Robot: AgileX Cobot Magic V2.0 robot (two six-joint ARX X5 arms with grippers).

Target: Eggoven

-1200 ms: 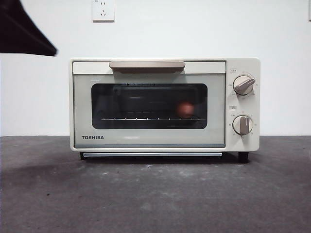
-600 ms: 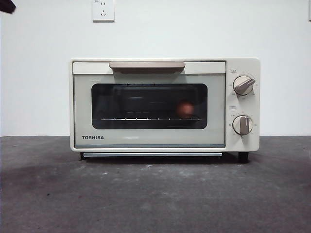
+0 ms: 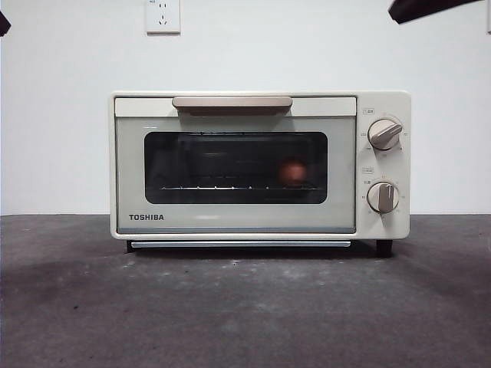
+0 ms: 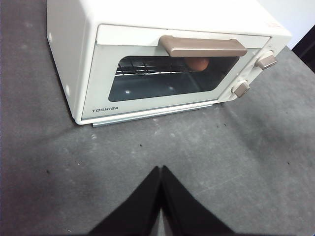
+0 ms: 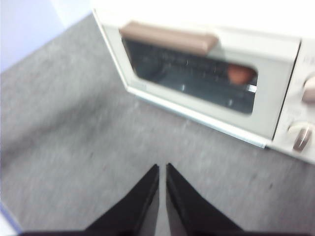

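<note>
Surface (image 3: pixel 245 307): dark grey, carries the oven, nothing else on it.

Oven (image 3: pixel 234 165): cream, door shut, handle (image 3: pixel 232 103) up along the top edge, two knobs (image 3: pixel 383 133) on its right side. Sits well ahead of both sets of jaws in the wrist views, apart from them; nothing touching it.

Egg (image 3: pixel 292 172): inside, on the rack behind the glass, toward the knob side. Seen from both wrists too, w/ the left one catching it just under the handle.

Left gripper (image 4: pixel 161 172): jaws pressed together, holding nothing, hanging over bare surface in front of the oven. In the front view prob. the small dark tip at the top-left corner.

Right gripper (image 5: pixel 162 169): jaws nearly together, thin slit between them, empty; view is blurred. Prob. the dark tip at the top-right corner in the front view.

Change: a sec ago a big dark arm filled the top-left corner; half a sec ago only a sliver was left there; now a tip shows top-right as well. Oven, door, egg unmoved.

Meaning, as I judge it: egg in, door closed, arms clear, so the task looks done or all but done. Knob setting not readable.
</note>
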